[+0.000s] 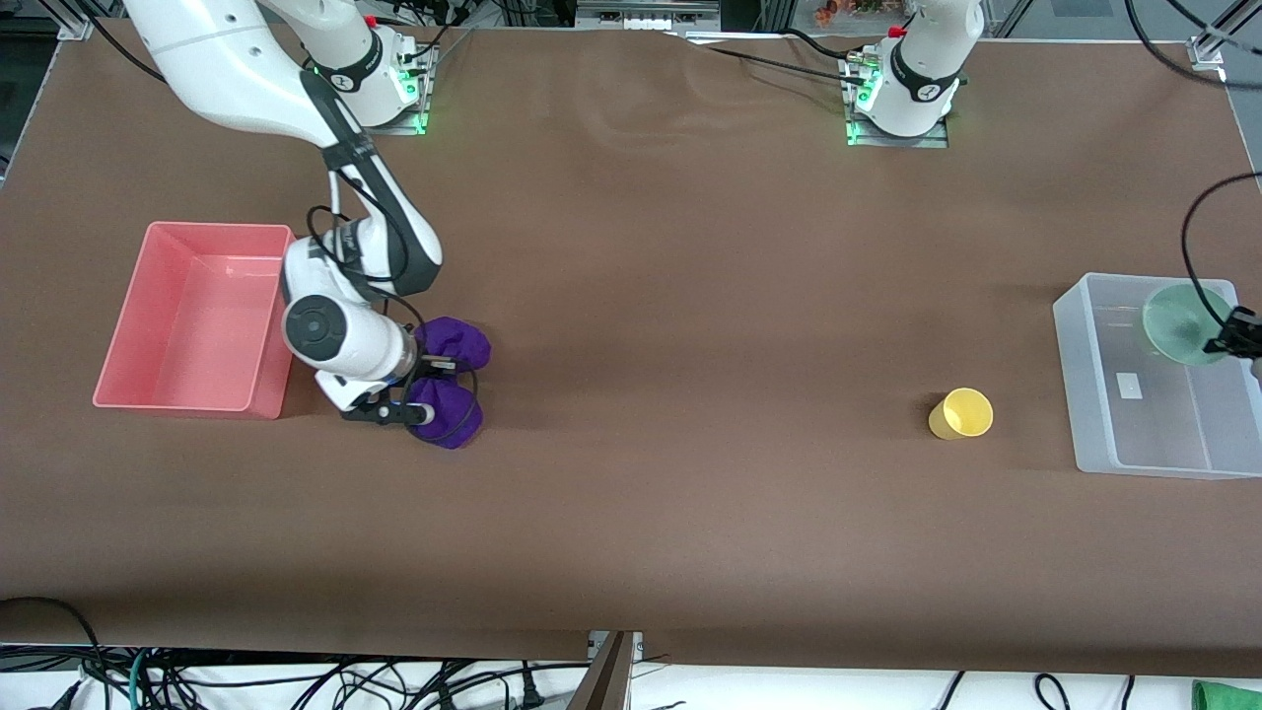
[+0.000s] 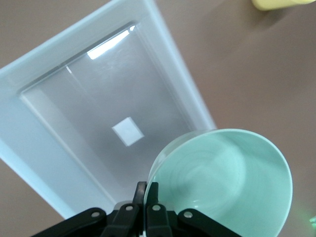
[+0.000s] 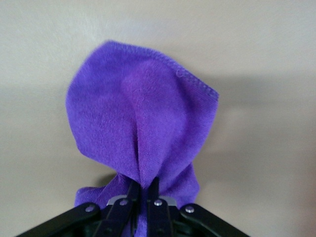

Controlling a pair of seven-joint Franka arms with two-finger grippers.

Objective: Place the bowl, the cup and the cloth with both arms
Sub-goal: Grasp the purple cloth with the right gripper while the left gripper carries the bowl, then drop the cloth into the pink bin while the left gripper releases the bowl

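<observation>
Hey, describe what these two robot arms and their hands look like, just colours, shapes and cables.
Both arms are glossy white with rounded joints and black bands. The right arm has a round black end cap and looping black cables. The left arm has a red tab; green lights glow at both bases. The right hand and left hand are black, with two thin fingers and silver screws.

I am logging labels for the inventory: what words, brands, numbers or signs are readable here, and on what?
No text is readable.
Clear bin: a white sticker on its floor, looks blank.
Arm bases: a round mark on each, too small to read.
Bowl, cup, cloth, pink bin: none.
</observation>
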